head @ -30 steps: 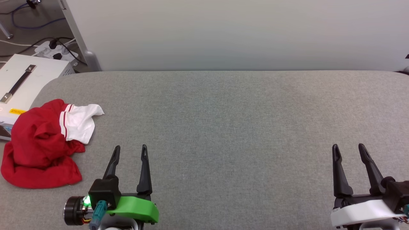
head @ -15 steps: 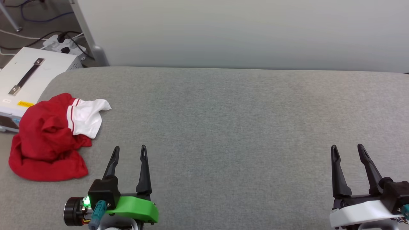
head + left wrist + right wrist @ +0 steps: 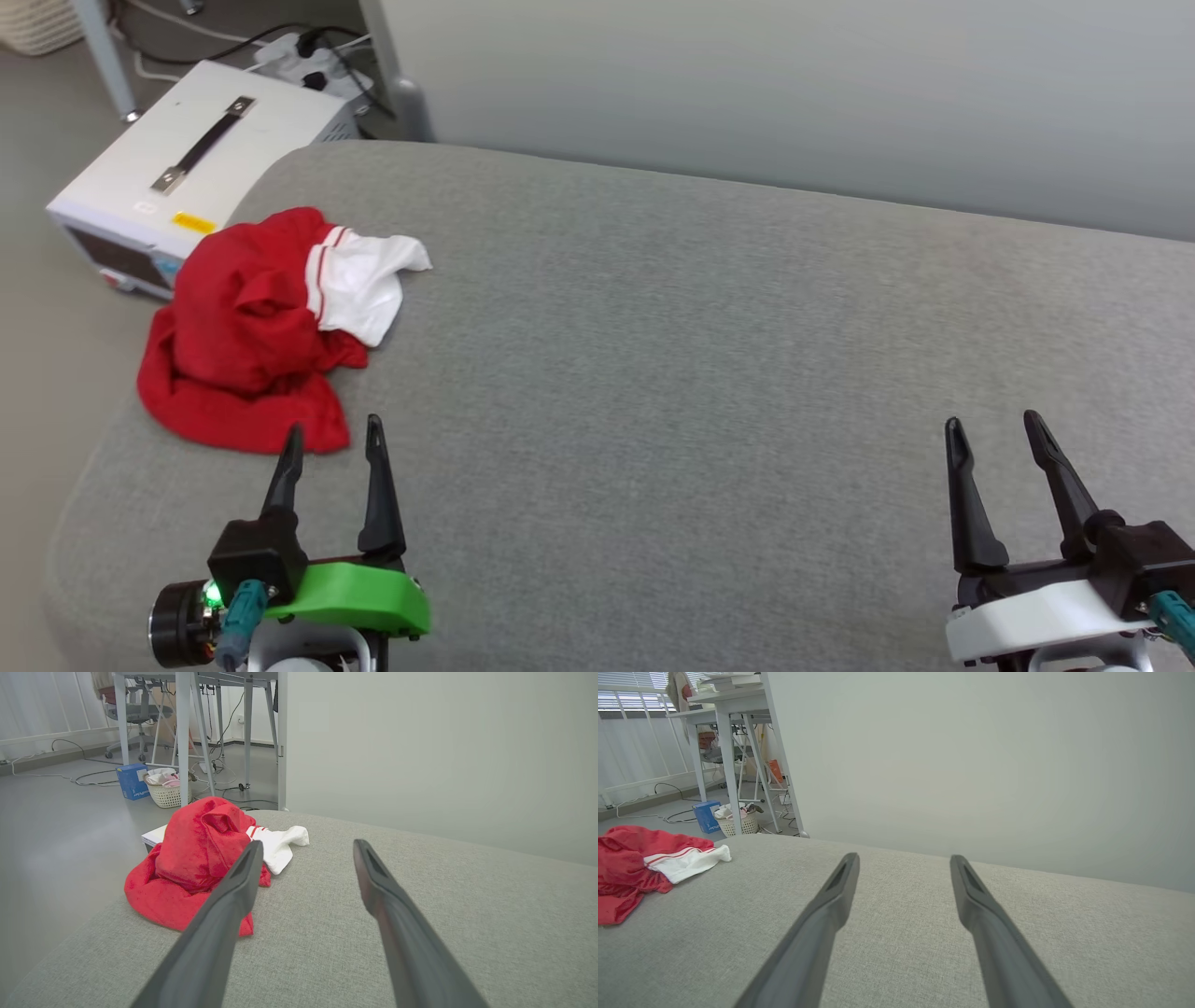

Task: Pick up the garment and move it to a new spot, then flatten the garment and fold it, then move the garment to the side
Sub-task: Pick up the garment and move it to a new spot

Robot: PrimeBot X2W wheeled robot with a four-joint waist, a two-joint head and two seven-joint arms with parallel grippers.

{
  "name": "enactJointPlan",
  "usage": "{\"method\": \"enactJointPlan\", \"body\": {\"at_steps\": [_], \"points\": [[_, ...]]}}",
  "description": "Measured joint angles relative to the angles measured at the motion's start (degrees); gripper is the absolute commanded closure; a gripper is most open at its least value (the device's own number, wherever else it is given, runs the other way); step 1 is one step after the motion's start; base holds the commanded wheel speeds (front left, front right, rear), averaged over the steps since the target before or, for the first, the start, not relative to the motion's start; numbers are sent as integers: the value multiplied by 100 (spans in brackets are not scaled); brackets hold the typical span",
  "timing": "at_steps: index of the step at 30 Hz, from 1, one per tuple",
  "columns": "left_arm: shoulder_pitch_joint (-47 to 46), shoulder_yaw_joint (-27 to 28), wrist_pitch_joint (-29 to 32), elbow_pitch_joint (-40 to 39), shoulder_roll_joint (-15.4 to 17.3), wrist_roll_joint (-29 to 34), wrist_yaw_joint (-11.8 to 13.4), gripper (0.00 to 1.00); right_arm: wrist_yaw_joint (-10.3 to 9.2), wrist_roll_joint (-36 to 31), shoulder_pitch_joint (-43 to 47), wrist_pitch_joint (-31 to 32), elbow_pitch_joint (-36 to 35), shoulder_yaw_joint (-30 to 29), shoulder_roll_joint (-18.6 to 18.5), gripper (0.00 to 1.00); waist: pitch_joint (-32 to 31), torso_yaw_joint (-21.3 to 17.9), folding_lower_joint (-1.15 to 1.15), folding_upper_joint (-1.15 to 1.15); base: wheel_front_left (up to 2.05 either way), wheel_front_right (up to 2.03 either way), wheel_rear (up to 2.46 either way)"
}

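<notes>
The garment (image 3: 243, 336) is a red shirt with a white striped sleeve, crumpled in a heap near the left end of the grey padded table (image 3: 672, 355). In the left wrist view the garment (image 3: 196, 858) lies just ahead and to the left of the fingers; in the right wrist view the garment (image 3: 640, 868) is far off to the left. My left gripper (image 3: 334, 439) hovers open right in front of the heap, its fingertips close to the red hem, holding nothing. My right gripper (image 3: 994, 429) stands open and empty over the table's right part.
A white box with a dark handle (image 3: 196, 159) sits on the floor beyond the table's left corner, with cables and a power strip (image 3: 308, 56) behind it. A pale wall panel (image 3: 794, 84) runs along the table's far edge. A laundry basket (image 3: 166, 791) stands on the floor.
The head camera has turned left, so the whole picture has shifted right. The left gripper now sits nearer the garment's hem. Both grippers stay open.
</notes>
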Motion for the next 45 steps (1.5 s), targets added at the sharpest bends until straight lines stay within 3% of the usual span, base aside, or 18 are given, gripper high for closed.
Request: {"method": "enactJointPlan", "body": {"at_steps": [16, 26, 29, 33, 37, 41, 45], "points": [[-23, 345, 0, 13, 0, -180, 29, 0, 0, -275, -148, 0, -97, 264, 4, 0, 200, 1117, 0, 0, 0, 0, 0], [-29, 497, 0, 65, -1, -403, 11, 0, 0, -285, -182, 0, -97, 345, 4, 0, 289, 1262, 0, 0, 0, 0, 0], [-153, 806, 0, 102, -3, -428, -130, 0, 0, -323, -185, 0, -103, 339, 5, 0, 335, 1210, 0, 0, 0, 0, 0], [-667, 1328, 1, 189, 18, -444, -547, 0, 0, -421, -236, 0, -147, 349, 7, 0, 471, 1114, 0, 0, 0, 0, 0], [-1377, 1652, 0, 361, 315, -430, -845, 0, 0, -504, -400, 0, -222, 345, 5, 0, 678, 1001, 0, 0, 0, 0, 0], [-1995, 1722, 0, 475, 570, -456, -947, 0, 0, -693, -591, 0, -322, 367, 7, 0, 934, 880, 0, 0, 0, 0, 0], [-2720, 1607, 8, 899, 1060, -727, -1013, 0, 0, -791, -849, -1, -456, 347, 7, 0, 1237, 741, 0, 0, 0, 0, 0]]}}
